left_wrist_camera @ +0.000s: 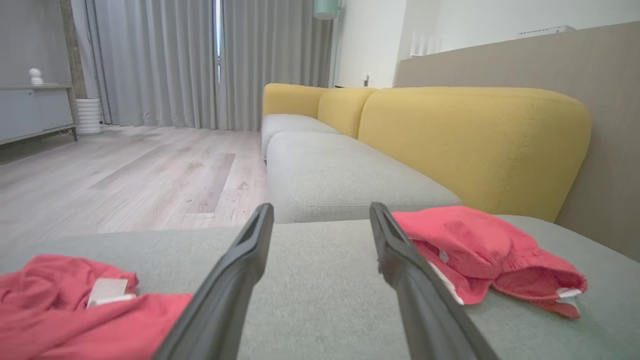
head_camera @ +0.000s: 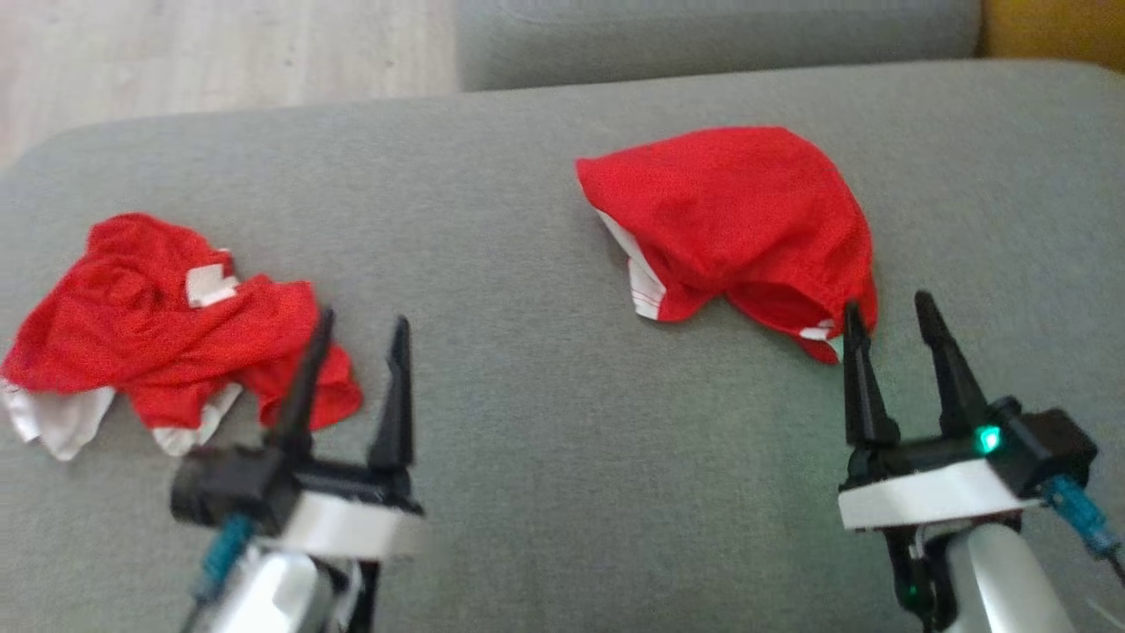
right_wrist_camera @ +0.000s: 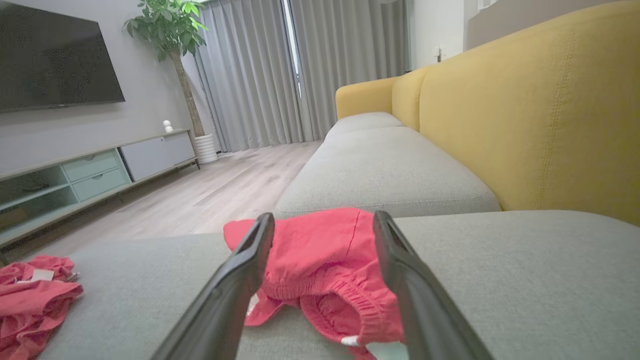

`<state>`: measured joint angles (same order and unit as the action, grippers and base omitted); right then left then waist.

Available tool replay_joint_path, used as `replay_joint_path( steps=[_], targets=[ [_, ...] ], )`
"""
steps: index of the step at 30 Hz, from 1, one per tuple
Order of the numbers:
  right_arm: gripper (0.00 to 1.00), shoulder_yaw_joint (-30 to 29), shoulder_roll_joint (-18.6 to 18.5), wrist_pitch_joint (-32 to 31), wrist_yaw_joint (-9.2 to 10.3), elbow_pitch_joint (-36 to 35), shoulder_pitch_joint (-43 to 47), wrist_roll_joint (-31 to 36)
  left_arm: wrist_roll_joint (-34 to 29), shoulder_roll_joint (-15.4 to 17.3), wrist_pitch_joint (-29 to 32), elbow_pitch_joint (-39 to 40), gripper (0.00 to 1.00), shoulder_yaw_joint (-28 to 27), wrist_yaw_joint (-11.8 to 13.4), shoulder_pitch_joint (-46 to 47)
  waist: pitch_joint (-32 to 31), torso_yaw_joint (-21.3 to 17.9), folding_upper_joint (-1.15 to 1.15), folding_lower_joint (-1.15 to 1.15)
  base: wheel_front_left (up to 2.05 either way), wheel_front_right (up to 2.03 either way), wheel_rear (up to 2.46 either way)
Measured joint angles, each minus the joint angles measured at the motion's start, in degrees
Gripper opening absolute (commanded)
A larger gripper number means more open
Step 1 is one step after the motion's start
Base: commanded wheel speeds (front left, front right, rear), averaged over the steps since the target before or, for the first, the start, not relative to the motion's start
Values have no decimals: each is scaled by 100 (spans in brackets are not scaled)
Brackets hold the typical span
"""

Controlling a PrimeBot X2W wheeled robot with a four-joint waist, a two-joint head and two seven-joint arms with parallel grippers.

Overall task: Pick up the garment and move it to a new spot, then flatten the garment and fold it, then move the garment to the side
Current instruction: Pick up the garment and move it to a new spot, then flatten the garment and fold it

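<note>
Both pairs of fingers gape empty: left gripper (head_camera: 365, 316) by crumpled garment (head_camera: 149, 316), right gripper (head_camera: 887, 301) by mounded garment (head_camera: 729, 211).

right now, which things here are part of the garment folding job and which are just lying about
Job:
left crumpled red-and-white fabric garment
right mounded red-and-white fabric garment
grey fabric sofa seat
left gripper
right gripper

Just lying about:
yellow fabric sofa backrest
black flat television
green potted plant

Grey sofa seat (head_camera: 562, 457) under me, yellow backrest (right_wrist_camera: 540, 125) to my right. Pale wood floor (left_wrist_camera: 125, 175), grey curtains (left_wrist_camera: 160, 60), TV (right_wrist_camera: 50, 55) over low cabinet (right_wrist_camera: 100, 167), potted plant (right_wrist_camera: 170, 27).
</note>
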<state>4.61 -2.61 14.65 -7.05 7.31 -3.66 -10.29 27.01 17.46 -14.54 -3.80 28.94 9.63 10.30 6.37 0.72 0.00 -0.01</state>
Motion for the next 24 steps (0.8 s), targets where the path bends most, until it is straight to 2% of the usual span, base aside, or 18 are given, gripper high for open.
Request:
replay_joint_path(
  steps=[3, 6, 14, 17, 24],
  targets=[
    [100, -29, 0, -1, 0, 89, 121, 38, -334, -296, 0, 32, 100, -143, -15, -340, -85, 147, 0, 0, 0, 0, 0],
    [100, -40, 1, 0, -1, 96, 120, 37, -575, -509, 0, 27, 100, -345, -158, -448, -116, 221, 0, 0, 0, 0, 0],
    [100, -211, 1, 0, 0, 304, 50, 20, -1005, -805, 0, -58, 100, -743, -601, -458, 27, 275, 0, 1, 0, 0, 0],
    [100, -333, 1, -1, 0, 642, -120, 81, -1131, -933, 0, -157, 100, -870, -770, -437, 146, 298, 0, 2, 0, 0, 0],
    [100, -678, 0, -1, -1, 1927, -908, 188, -1369, -1190, 0, -328, 100, -1022, -1090, -222, 411, 416, 0, 2, 0, 0, 0]
  ],
)
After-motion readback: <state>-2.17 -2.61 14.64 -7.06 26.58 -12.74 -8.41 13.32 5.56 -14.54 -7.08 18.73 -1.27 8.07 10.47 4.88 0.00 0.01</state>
